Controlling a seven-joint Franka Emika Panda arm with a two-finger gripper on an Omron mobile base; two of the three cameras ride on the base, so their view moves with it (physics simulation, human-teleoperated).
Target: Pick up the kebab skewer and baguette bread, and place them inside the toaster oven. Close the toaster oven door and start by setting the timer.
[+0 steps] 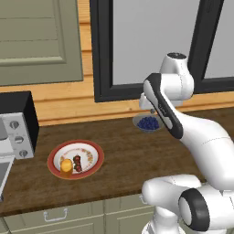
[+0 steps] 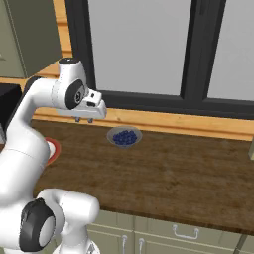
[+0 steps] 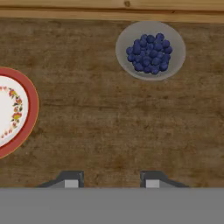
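A red-rimmed plate (image 1: pixel 93 150) on the wooden counter carries the golden baguette bread (image 1: pixel 66 166) and, just to its right, the dark kebab skewer (image 1: pixel 77 163). At the far left stands the toaster oven (image 1: pixel 18 123), its knob column facing the plate. Its door (image 1: pixel 3 171) hangs down open at the frame edge. My gripper (image 3: pixel 111 181) hovers high above the counter, right of the plate and near a bowl of blueberries. It is open, with bare counter between the fingertips (image 3: pixel 72 180). The hand view catches just part of the plate at its left edge.
A glass bowl of blueberries (image 3: pixel 151 51) sits near the back wall, below the window (image 1: pixel 151 41). Bare wooden counter stretches between the bowl and the plate. Cabinet drawers (image 1: pixel 57 215) run under the counter's front edge.
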